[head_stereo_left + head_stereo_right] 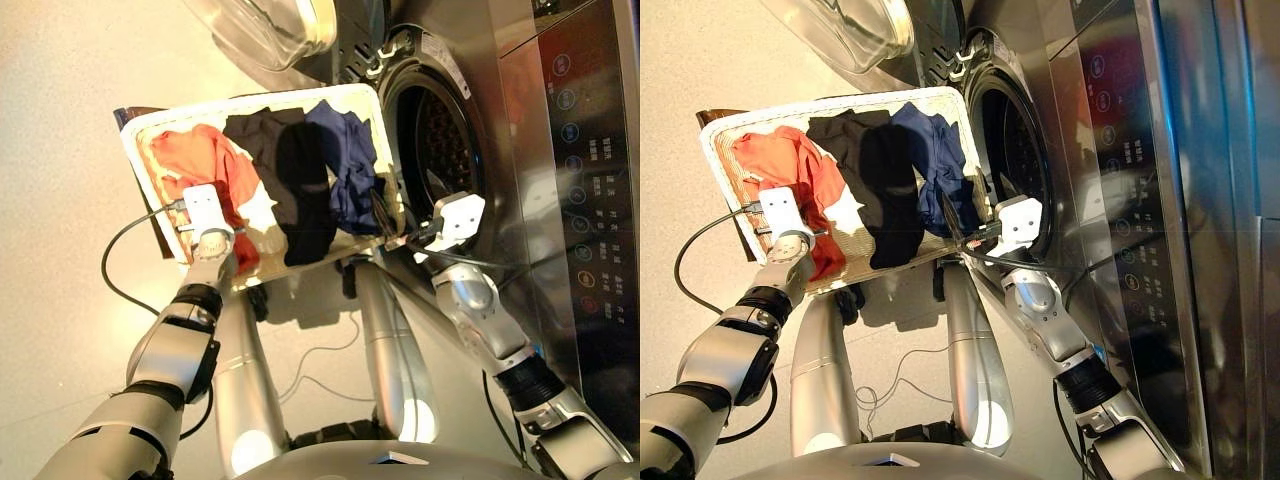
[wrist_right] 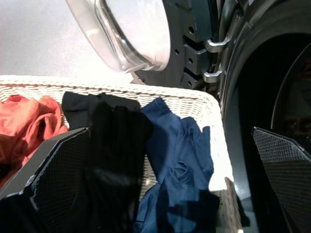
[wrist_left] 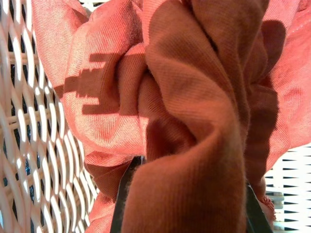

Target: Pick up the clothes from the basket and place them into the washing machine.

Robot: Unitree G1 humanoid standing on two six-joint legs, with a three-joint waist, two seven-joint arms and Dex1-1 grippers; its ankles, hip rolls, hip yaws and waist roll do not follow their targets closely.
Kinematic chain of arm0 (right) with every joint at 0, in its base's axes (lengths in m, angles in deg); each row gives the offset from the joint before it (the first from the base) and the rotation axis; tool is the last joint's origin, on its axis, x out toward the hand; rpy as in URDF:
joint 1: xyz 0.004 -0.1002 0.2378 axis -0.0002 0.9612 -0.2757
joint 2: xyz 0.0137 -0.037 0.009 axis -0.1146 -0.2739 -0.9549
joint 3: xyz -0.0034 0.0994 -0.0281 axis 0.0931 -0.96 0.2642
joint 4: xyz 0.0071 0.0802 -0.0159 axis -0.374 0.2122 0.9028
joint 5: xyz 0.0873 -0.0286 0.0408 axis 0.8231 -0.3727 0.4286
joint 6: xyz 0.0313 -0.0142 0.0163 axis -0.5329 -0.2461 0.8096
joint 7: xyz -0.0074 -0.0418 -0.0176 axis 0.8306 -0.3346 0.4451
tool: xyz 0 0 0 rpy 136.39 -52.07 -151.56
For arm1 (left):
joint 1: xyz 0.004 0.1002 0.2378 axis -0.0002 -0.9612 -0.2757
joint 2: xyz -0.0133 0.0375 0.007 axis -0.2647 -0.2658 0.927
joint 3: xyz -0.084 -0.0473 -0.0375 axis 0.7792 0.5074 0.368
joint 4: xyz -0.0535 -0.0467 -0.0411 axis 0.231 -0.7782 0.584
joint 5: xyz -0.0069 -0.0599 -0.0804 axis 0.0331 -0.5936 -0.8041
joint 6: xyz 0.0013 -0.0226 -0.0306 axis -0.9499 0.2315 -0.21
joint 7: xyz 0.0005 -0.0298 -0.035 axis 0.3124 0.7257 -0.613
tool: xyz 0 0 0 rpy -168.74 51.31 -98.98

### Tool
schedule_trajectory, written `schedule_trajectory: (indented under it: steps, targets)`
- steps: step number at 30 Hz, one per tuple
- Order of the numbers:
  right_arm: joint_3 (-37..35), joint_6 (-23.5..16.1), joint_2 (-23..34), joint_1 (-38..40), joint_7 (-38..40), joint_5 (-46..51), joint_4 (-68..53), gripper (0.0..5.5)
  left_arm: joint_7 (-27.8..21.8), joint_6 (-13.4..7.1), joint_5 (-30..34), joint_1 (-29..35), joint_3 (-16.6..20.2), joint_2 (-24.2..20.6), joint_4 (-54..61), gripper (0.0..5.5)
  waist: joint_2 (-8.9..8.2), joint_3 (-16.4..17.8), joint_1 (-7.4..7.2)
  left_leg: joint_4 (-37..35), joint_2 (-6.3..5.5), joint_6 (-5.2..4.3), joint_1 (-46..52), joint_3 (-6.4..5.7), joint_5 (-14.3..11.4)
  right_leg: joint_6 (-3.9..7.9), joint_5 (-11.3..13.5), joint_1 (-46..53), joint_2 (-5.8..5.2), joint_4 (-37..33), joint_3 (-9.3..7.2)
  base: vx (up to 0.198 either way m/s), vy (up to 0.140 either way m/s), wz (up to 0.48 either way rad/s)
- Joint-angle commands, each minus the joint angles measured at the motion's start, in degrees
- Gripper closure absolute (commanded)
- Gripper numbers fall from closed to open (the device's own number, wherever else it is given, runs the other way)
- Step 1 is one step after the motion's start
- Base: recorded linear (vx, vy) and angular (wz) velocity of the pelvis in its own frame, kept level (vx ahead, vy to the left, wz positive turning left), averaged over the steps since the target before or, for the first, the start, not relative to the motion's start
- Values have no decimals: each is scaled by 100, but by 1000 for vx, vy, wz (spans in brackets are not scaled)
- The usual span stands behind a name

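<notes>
Basket point(image 1: 140, 130) sits just left of the washing machine point(image 1: 560, 150) drum, all three garments inside it. Left gripper point(image 1: 212, 226) is pinched on a bunched fold of the orange-red garment point(image 1: 195, 160) at the basket's near-left end. Drum hole lies to the right, across the black garment point(image 1: 300, 190) and dark blue garment point(image 1: 345, 165). Right gripper point(image 2: 165, 160) is spread wide and empty by the drum mouth, nearest the blue one. Left fingertips mostly buried in cloth; drum interior dark.
</notes>
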Motion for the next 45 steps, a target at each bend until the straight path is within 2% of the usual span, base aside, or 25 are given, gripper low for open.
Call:
schedule_trajectory:
  steps: [1, 3, 6, 11, 14, 15, 17, 22, 23, 25, 28, 30, 33, 34, 36, 38, 45]
  targets:
    - [-81, -241, 228, 211, -137, 274, -385, 0, 51, -267, -49, -360, -50, 181, 47, 550, 237, -422, -58, -350, 211, -266, 103, -383, 456, 571, 91, 265, -284, -235, -4, 0, 0, 0]
    - [-105, -235, 215, 218, -117, 281, -347, 0, 35, -311, -19, -472, -98, 232, 227, 550, 254, -426, -32, -525, 176, -269, 246, -352, 512, 575, 135, 391, -283, -368, 0, 0, 0, 0]
    - [-152, -227, 206, 179, -50, 228, -223, 0, 107, -482, 206, -773, -268, 260, 901, 550, 273, -391, 38, -860, 95, -271, 523, -297, 626, 589, 239, 661, -294, -642, 1, 0, 0, 0]
    - [-334, -203, 198, 211, -25, 432, -9, 0, 65, -843, 531, -1620, -471, 154, 2725, 550, 306, -276, 218, -1610, -113, -282, 1189, -208, 873, 639, 461, 1348, -332, -1326, -44, 41, 2, 12]
    - [-539, -94, 272, 316, -43, 440, 66, 0, -114, -933, 653, -2137, -427, -36, 3763, 550, 326, -241, 321, -2050, -239, -282, 1631, -215, 1014, 696, 597, 1833, -405, -1750, -85, 77, -2, 129]
    - [-539, -94, 272, 316, -43, 440, 66, 0, -114, -933, 653, -2137, -427, -36, 3763, 550, 326, -240, 321, -2051, -239, -282, 1632, -214, 1014, 696, 597, 1834, -405, -1750, -85, 122, -5, 139]
    - [-658, 92, 465, 406, -217, 325, 37, 0, -453, -1001, 759, -2586, -348, -272, 4669, 550, 360, -283, 415, -2584, -388, -265, 2148, -233, 1185, 733, 729, 2375, -487, -2218, -158, 146, -10, 90]
    - [-665, 242, 761, 317, -610, 189, -166, 0, -1098, -1125, 767, -2991, -311, -674, 6042, 550, 427, -300, 548, -3313, -550, -245, 2968, -172, 1362, 791, 891, 3152, -575, -2828, -210, 102, 19, 79]
    - [-665, 244, 759, 314, -610, 189, -167, 0, -1099, -1122, 766, -2993, -307, -677, 6047, 550, 421, -304, 545, -3341, -558, -242, 2968, -172, 1395, 792, 920, 3151, -580, -2856, -210, 82, 50, 38]
    - [-594, 305, 877, 153, -782, 162, -263, 0, -1407, -1188, 600, -3030, -317, -819, 6646, 550, 469, -388, 588, -3670, -625, -220, 3277, -80, 1477, 833, 1020, 3393, -651, -3101, -235, 83, 75, 15]
    - [-534, 437, 1087, 18, -1013, -51, -510, 0, -1752, -1150, 310, -3080, -291, -896, 7143, 550, 495, -480, 620, -3935, -648, -215, 3572, -4, 1531, 880, 1092, 3651, -685, -3324, -239, 62, 42, -4]
    - [-476, 461, 1225, -82, -1157, -136, -610, 0, -1855, -1147, 249, -3093, -299, -940, 7317, 550, 500, -517, 626, -3976, -651, -216, 3634, 2, 1542, 885, 1105, 3708, -691, -3365, -215, 29, 19, -26]
    - [-393, 527, 1731, -541, -1370, -688, -1030, 0, -2318, -1048, -95, -3048, -384, -1231, 7848, 550, 521, -661, 622, -4046, -651, -206, 3798, 61, 1538, 915, 1120, 3808, -705, -3420, -186, 18, 16, -29]
    - [-387, 532, 1732, -549, -1369, -691, -1034, 0, -2326, -1042, -104, -3052, -370, -1231, 7854, 550, 522, -650, 620, -4048, -649, -206, 3810, 66, 1535, 916, 1117, 3815, -703, -3418, -182, 0, 0, 0]
    - [-158, 648, 2150, -1105, -1664, -928, -1403, 0, -2631, -960, -399, -2987, -545, -1405, 8161, 550, 501, -733, 629, -4038, -632, -202, 3878, 92, 1521, 916, 1114, 3851, -694, -3425, -141, 0, 0, 0]
    - [48, 801, 2320, -1474, -1842, -901, -1572, 0, -2768, -870, -521, -2979, -633, -1450, 8266, 550, 487, -769, 620, -4034, -634, -197, 3902, 105, 1507, 915, 1107, 3846, -688, -3422, -123, 0, 0, 0]
    - [846, 896, 2165, -2962, -1725, -970, -1339, 0, -2879, -734, -775, -2877, -920, -1645, 8458, 550, 491, -808, 670, -4046, -645, -151, 3904, 133, 1501, 915, 1131, 3757, -657, -3393, -48, 0, 0, 0]
